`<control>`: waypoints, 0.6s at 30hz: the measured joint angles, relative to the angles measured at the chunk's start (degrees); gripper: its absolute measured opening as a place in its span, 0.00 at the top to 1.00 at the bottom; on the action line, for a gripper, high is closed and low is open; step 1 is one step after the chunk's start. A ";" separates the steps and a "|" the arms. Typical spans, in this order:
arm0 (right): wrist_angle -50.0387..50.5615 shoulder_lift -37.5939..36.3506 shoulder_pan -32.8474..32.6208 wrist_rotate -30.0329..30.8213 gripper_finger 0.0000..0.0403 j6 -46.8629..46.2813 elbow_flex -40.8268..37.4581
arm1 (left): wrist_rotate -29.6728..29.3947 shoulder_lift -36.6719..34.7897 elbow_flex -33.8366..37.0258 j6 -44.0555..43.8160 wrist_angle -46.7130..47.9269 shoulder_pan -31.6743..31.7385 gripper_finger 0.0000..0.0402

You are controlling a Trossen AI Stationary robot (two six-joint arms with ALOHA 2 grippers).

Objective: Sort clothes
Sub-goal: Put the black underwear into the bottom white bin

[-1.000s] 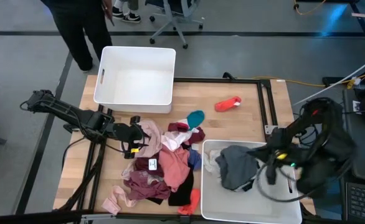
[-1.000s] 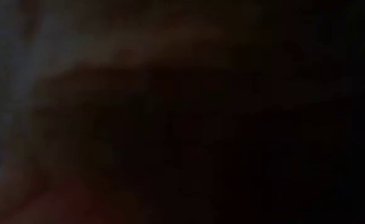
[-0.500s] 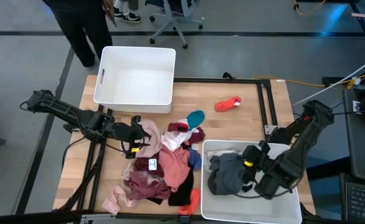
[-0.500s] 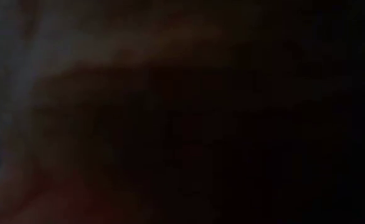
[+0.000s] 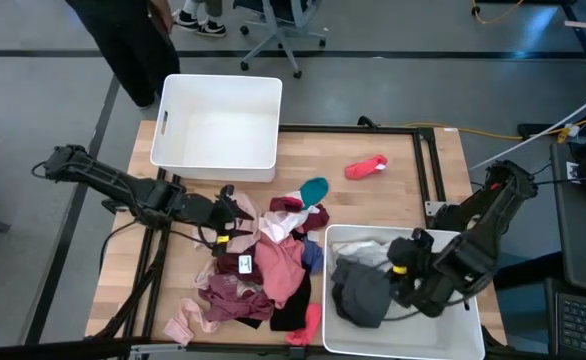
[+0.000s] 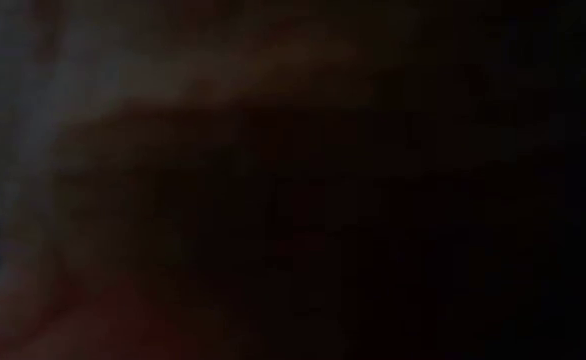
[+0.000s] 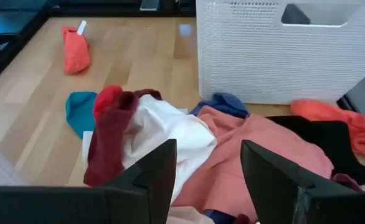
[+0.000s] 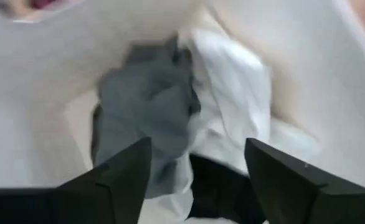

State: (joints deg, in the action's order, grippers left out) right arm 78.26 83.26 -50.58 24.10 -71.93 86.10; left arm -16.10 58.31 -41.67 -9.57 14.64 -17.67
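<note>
The clothes lie in a heap [image 5: 263, 262] on the wooden table: pink, maroon, white and black pieces, with a teal one [image 5: 315, 188] at its far edge. My left gripper [image 5: 235, 213] hovers open at the heap's left edge, its fingers [image 7: 154, 168] above a white garment [image 7: 170, 127] and a pink one [image 7: 245, 134]. My right gripper [image 5: 395, 283] is open inside the near right bin [image 5: 413, 232]. Below it in the bin lie a grey garment [image 8: 145, 106] and a white one [image 8: 232, 81]. The low view is dark.
A second white bin [image 5: 163, 125] stands at the table's far left. A red sock [image 5: 365, 167] lies alone on bare wood at the far middle. A person stands beyond the far left corner. Cables and equipment sit off the table's right edge.
My right gripper has come down into the near right bin with the grey garment, tipped further downward and opened. The garment has dropped from it and lies in the bin. My left gripper has edged a little toward the heap, still open.
</note>
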 joint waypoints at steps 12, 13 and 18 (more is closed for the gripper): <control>-5.38 0.04 -2.76 33.76 0.28 29.14 4.67 | 13.53 14.88 -0.18 -4.46 -5.21 -0.66 0.58; -7.42 0.24 -2.70 35.61 0.28 28.02 3.38 | 14.55 15.68 -0.24 -3.30 -5.27 -1.14 0.58; -23.67 2.02 -1.72 41.05 0.28 27.27 -3.97 | 21.49 18.17 -0.28 4.17 -5.19 -2.34 0.58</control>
State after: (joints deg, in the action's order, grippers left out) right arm 54.59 85.29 -52.30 65.15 -44.66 82.14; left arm 5.40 76.48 -41.95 -5.41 9.45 -20.01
